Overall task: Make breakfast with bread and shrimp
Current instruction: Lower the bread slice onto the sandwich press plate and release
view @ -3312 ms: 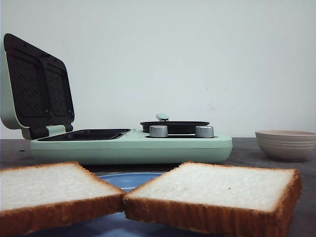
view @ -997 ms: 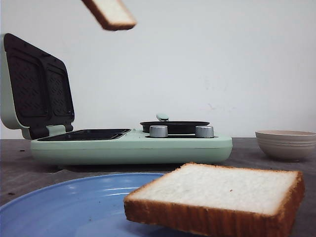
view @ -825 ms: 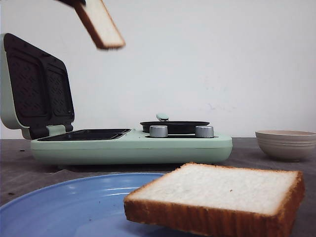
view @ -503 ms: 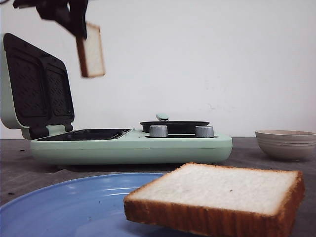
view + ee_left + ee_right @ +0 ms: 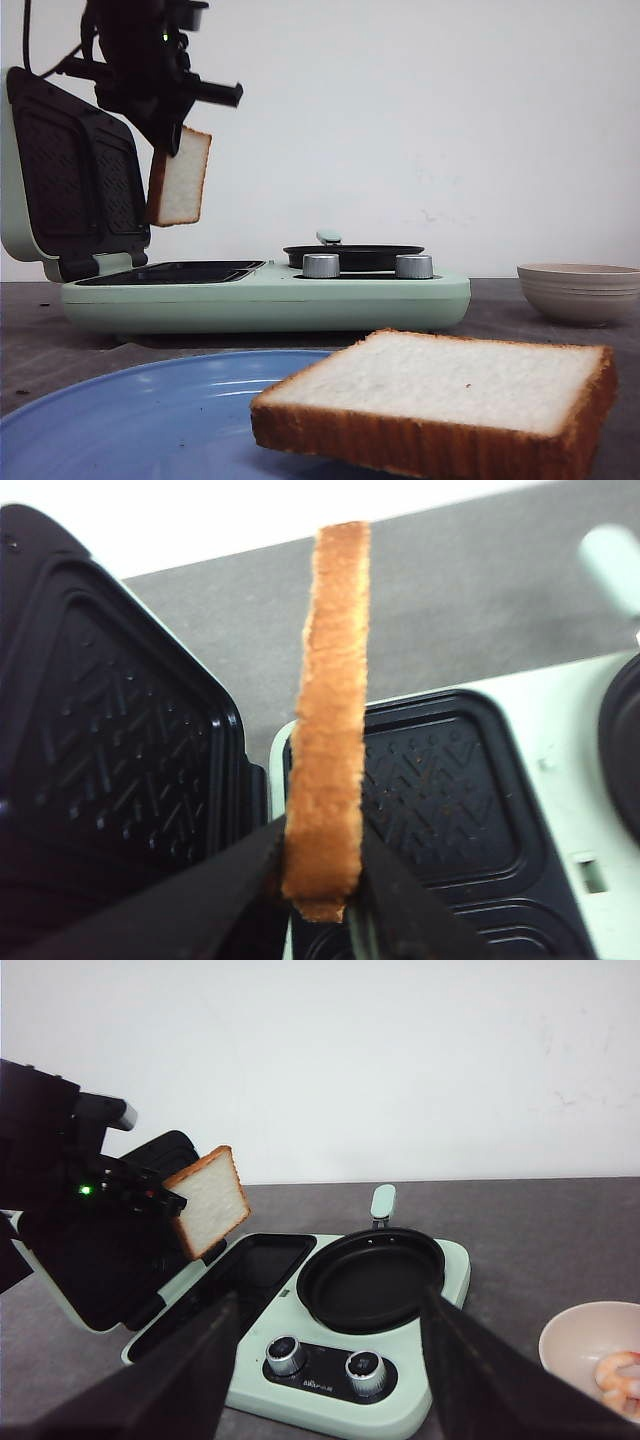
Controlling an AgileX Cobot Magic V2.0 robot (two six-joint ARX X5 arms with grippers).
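Note:
My left gripper (image 5: 165, 135) is shut on one bread slice (image 5: 180, 178) and holds it on edge, hanging above the open green sandwich maker's dark grill wells (image 5: 175, 272). In the left wrist view the slice's crust edge (image 5: 328, 700) stands between my fingers over a well (image 5: 440, 800). The right wrist view shows the same slice (image 5: 212, 1200). The second bread slice (image 5: 440, 395) lies on the blue plate (image 5: 150, 410) at the front. My right gripper (image 5: 325, 1360) is open and empty, in front of the maker's silver knobs (image 5: 287, 1354). The orange-pink shrimp (image 5: 618, 1375) lies in the beige bowl (image 5: 585, 1345).
The maker's lid (image 5: 70, 170) stands open at the left, close behind the hanging slice. A round black pan (image 5: 370, 1278) with a green handle sits on the maker's right half. The beige bowl (image 5: 580, 290) stands on the table at the right.
The left slice has left the plate. My left gripper has carried it up, then down and to the left, turning it from flat to hanging on edge above the grill wells.

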